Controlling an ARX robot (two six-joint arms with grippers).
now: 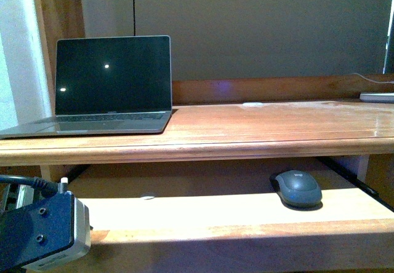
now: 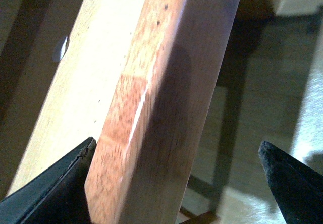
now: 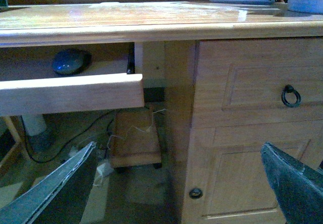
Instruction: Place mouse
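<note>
Target mouse on right of pull-out tray — left end effector and right end effector both apart, empty — best reach low under counter lip.

Your front view has a bright, washed-out band across the pull-out shelf and glare on the tabletop, while the wall behind is dim. The left wrist view is blurred at close range. The right wrist view is bluish and shadowed below.

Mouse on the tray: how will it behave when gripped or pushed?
Probably rigid and light: the mouse is small, moulded plastic. Its rounded dome may slip when squeezed. Sitting flat on the tray, it should slide, not roll.
</note>
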